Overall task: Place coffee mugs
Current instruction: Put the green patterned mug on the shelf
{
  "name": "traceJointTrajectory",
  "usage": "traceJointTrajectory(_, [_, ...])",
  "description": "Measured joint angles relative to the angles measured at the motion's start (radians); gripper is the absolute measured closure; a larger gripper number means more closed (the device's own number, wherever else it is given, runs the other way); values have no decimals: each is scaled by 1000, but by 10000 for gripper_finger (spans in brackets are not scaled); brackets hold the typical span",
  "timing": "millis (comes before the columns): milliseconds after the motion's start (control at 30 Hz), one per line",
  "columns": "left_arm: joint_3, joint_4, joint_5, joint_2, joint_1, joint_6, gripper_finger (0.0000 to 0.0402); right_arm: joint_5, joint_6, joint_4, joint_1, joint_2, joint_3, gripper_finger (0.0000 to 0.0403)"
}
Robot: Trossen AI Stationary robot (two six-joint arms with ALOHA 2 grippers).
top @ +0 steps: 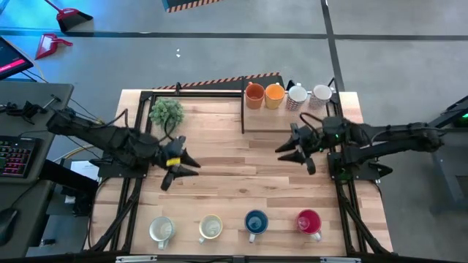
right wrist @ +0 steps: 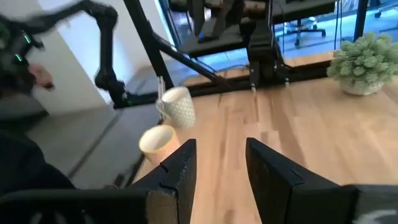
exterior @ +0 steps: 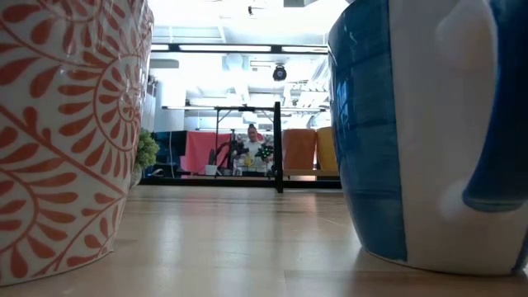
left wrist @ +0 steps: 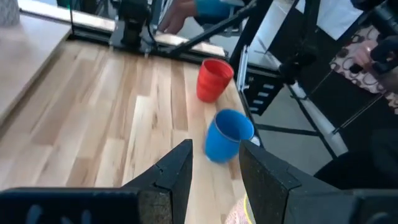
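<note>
Along the near edge stand a white mug (top: pixel 161 229), a cream mug (top: pixel 210 228), a blue mug (top: pixel 256 223) and a red mug (top: pixel 309 221). The low view shows an orange-patterned mug (exterior: pixel 66 124) and the blue mug (exterior: pixel 396 124) up close. Two orange mugs (top: pixel 264 95), a patterned mug (top: pixel 297 96) and a white mug (top: pixel 320 95) stand on their bases at the far right. My left gripper (top: pixel 180 174) hovers open above the table's left middle, facing the blue mug (left wrist: pixel 227 135) and red mug (left wrist: pixel 214 79). My right gripper (top: pixel 294 155) hovers open at the right middle, empty.
A green potted plant (top: pixel 167 112) stands at the far left, inside a black frame (top: pixel 197 91). Bare wooden tabletop (top: pixel 234 175) lies between the two grippers and the near row. A person (exterior: pixel 252 140) shows in the room behind the table.
</note>
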Motion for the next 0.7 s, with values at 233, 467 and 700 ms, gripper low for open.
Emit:
traceJointTrajectory(233, [-180,186,-192,-7,-148,-82,285,233,83,116,176,-68,-154,284])
traceJointTrajectory(467, [-420,691,-389,29,-323,-71,310,401,56,196,321,-32,-150,284])
traceJointTrajectory(700, [-400,835,-564,140,-468,-22,321,572,90,253,428,35,-150,284])
